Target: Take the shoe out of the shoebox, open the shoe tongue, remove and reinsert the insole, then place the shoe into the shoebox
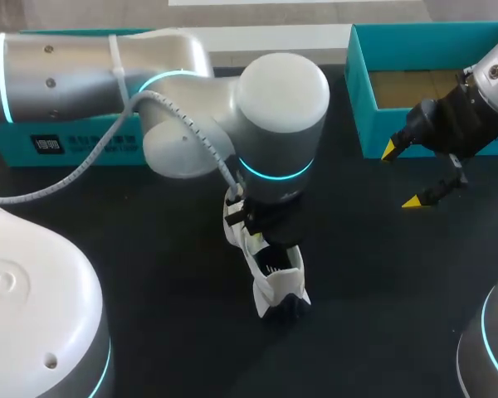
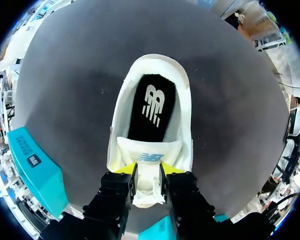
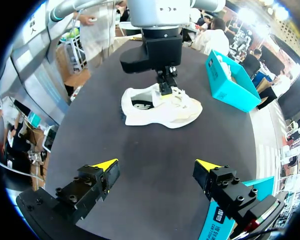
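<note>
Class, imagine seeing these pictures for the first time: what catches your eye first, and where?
A white shoe sits on the dark table, black insole showing. The left gripper releases its tongue from above. The right gripper hangs open beside the teal shoebox, far right.

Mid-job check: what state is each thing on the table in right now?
shoe, standing on its sole on the table
tongue, lifted open, released
insole, seated inside the shoe
shoebox, open, no shoe seen inside
left end effector, opening at the tongue
right end effector, open, holding nothing
</note>
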Controlling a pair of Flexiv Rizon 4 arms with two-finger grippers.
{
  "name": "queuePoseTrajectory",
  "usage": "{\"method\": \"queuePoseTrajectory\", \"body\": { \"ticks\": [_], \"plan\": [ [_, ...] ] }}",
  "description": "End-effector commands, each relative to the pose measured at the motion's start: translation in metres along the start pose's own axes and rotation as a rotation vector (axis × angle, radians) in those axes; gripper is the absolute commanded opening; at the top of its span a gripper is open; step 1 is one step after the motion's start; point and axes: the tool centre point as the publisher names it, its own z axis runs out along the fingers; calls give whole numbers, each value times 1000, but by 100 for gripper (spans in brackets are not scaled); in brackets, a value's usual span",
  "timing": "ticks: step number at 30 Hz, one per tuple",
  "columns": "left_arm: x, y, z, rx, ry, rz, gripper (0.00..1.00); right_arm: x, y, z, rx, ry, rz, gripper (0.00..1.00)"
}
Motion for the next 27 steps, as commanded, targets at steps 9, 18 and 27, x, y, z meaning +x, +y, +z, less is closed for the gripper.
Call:
{"method": "queuePoseTrajectory", "body": {
  "ticks": [9,18,27],
  "plan": [
    [13,7,-21,-20,22,-234,46,0,0,1,3,-1,1,100],
    [19,5,-25,17,24,-309,100,0,0,1,3,-1,1,100],
    [23,-3,-31,87,-17,-550,100,0,0,1,3,-1,1,100]
  ]
}}
